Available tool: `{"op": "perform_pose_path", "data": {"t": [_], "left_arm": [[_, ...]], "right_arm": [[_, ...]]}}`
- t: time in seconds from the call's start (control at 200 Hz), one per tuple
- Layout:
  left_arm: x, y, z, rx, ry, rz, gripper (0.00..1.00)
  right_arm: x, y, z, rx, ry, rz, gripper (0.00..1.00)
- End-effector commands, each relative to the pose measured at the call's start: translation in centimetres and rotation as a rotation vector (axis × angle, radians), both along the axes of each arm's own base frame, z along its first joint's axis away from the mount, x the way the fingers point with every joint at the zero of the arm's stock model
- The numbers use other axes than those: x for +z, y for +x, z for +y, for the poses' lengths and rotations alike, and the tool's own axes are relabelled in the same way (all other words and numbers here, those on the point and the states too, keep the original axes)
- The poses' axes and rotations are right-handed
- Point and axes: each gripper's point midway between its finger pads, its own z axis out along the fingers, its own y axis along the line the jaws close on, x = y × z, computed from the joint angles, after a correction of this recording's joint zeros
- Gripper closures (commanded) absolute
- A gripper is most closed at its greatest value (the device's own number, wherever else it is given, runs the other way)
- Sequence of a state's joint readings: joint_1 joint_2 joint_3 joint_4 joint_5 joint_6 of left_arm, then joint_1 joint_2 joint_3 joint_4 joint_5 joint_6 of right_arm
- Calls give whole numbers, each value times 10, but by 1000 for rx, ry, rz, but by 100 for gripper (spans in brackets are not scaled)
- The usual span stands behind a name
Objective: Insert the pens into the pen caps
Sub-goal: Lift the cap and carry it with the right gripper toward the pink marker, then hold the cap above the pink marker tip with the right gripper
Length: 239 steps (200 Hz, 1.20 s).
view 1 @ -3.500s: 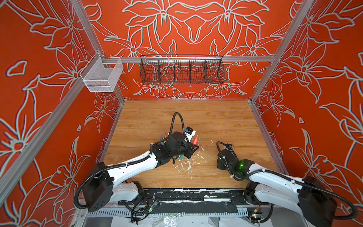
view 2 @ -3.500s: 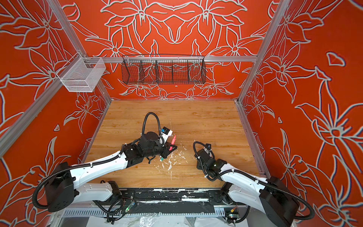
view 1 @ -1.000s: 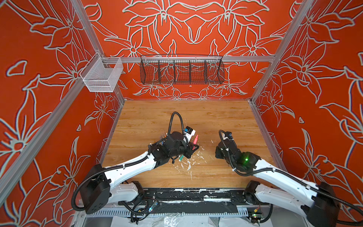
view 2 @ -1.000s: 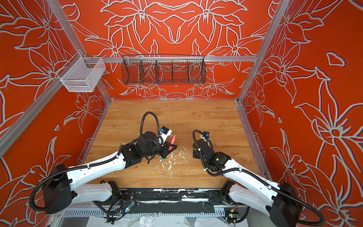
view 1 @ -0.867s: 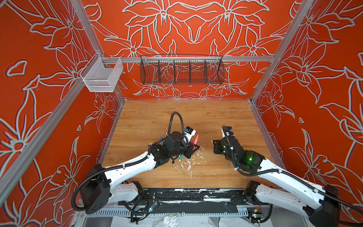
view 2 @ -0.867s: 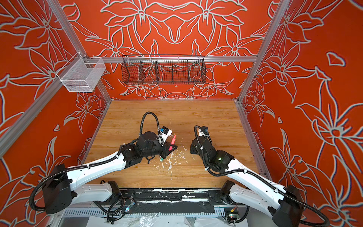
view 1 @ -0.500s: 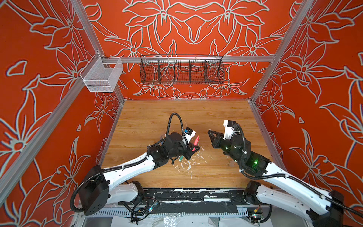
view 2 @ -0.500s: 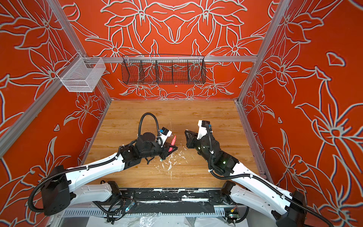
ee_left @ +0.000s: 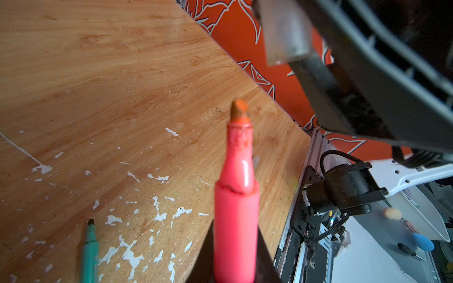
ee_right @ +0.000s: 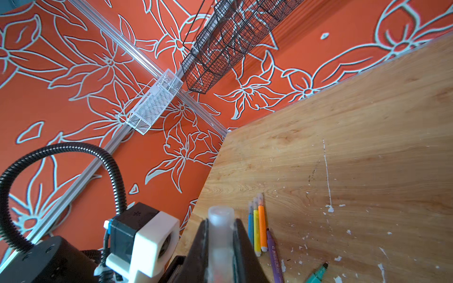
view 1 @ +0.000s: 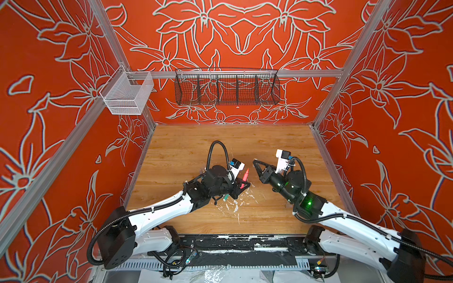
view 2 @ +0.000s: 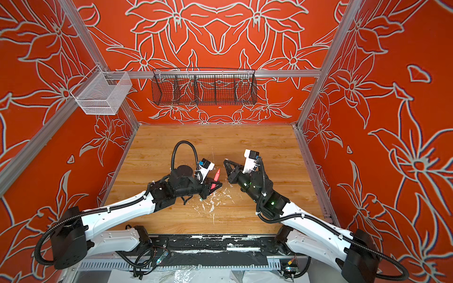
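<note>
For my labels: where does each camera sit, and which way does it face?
Top views: high over the front edge, facing down at the table; both whole arms show.
Left wrist: on the left arm, looking along the pink pen in the left pincer toward the clear cap.
Right wrist: on the right arm, looking past that cap in the right pincer toward the left arm.
Shared: both wrist views show the green pen.

white shells, black joints and ribbed black cable (view 1: 217,142) make up the left arm (view 1: 159,215) and right arm (view 1: 355,225). a white-and-black camera block (view 1: 282,158) sits on each wrist. left gripper (view 1: 246,185) and right gripper (view 1: 255,162) are black, triangular. a green light (view 1: 309,203) glows on the right arm.
</note>
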State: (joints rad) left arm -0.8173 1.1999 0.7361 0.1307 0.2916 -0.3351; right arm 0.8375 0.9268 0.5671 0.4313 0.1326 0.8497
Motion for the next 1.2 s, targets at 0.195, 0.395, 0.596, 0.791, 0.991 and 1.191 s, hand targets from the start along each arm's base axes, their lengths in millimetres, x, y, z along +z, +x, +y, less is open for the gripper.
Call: {"op": "perform_pose_path", "data": {"t": [0.195,0.395,0.596,0.791,0.991,1.191], "left_arm": [[10,-1,2,1,-31,-31,100],[10,0,3,10,-31,-35,100],[11,-1,3,2,-36,-33,100],[10,-2,2,-1,-35,-33,100],[11,-2,3,0,-37,-37,100],[11,-2,3,0,-38,-35,100]], "right_arm": [[0,-2,13,30,59,-12,100],[-3,-2,9,8,58,-10,100],[4,-2,8,3,65,-21,100],[7,0,15,22,70,-24,100],[8,1,16,15,70,-29,100],[12,0,18,26,72,-35,100]]}}
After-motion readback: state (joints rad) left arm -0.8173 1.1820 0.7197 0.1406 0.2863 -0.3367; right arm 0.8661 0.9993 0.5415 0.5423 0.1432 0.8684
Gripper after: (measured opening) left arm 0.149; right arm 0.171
